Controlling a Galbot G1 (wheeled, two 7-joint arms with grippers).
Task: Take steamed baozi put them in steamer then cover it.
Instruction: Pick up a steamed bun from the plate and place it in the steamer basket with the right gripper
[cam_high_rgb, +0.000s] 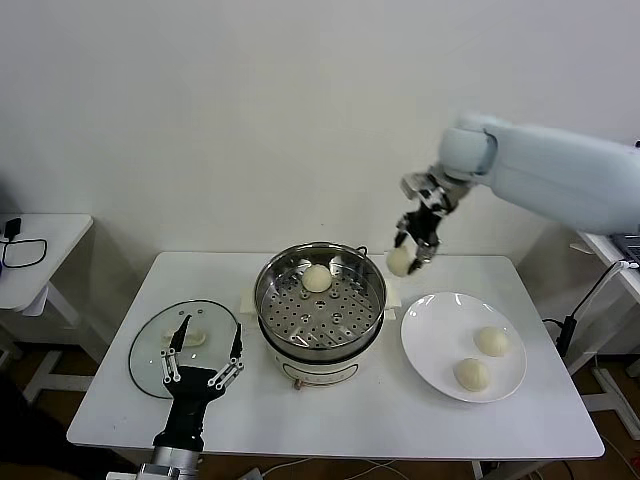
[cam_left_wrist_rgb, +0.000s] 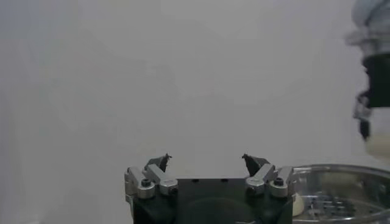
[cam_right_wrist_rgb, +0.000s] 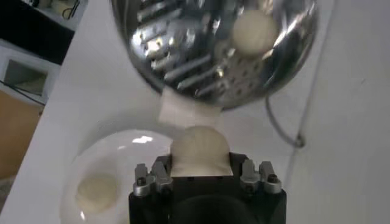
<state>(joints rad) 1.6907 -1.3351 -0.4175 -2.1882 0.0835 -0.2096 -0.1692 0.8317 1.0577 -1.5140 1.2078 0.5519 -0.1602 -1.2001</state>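
We hold one baozi (cam_high_rgb: 399, 261), a smooth cream-white round bun, clenched in our right gripper (cam_high_rgb: 414, 246) above the table (cam_high_rgb: 120, 400), just beside the steamer (cam_high_rgb: 320, 300). Another bun (cam_high_rgb: 316, 278) sits on the steamer's perforated tray; two buns (cam_high_rgb: 492, 341) rest on the white plate (cam_high_rgb: 430, 330). Our left gripper (cam_high_rgb: 204, 352) hangs with fingers released over the glass cover (cam_high_rgb: 150, 350).

There are four steamed baozi: one (cam_high_rgb: 399, 261) is held in the right end effector (cam_high_rgb: 411, 253), one (cam_high_rgb: 316, 278) lies in the single steamer (cam_high_rgb: 320, 302) beside that end effector, and two (cam_high_rgb: 492, 341) (cam_high_rgb: 471, 374) lie on the one white plate (cam_high_rgb: 430, 335) below it. One cover (cam_high_rgb: 150, 350) lies on the worktop (cam_high_rgb: 520, 420), just behind the left end effector (cam_high_rgb: 203, 360). There are two end effectors.
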